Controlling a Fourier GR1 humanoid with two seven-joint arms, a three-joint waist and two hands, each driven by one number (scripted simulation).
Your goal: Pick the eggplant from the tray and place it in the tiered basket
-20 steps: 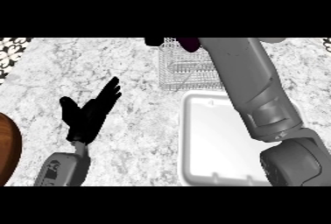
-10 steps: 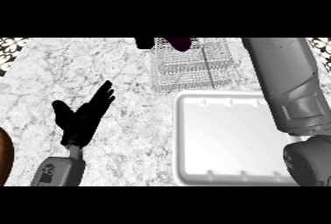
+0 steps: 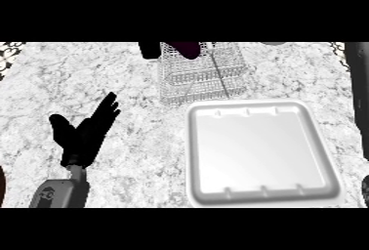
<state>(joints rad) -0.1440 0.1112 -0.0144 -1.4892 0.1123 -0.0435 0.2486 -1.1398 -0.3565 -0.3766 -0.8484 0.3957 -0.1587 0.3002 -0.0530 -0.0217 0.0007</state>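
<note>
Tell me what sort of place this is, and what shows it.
Most likely a kitchen counter: a pale marbled counter top, a white tray lying on it, and behind that a wire tiered basket with a dark purple eggplant at its top.

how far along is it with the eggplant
Pick looks done: the white tray holds nothing. Placed: a dark purple eggplant shows at the top of the wire basket. It's released. The left hand rests open.

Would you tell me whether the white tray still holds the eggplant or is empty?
Empty: the tray shows only its bare white floor. A dark purple shape, likely the eggplant, sits at the top of the wire basket.
</note>
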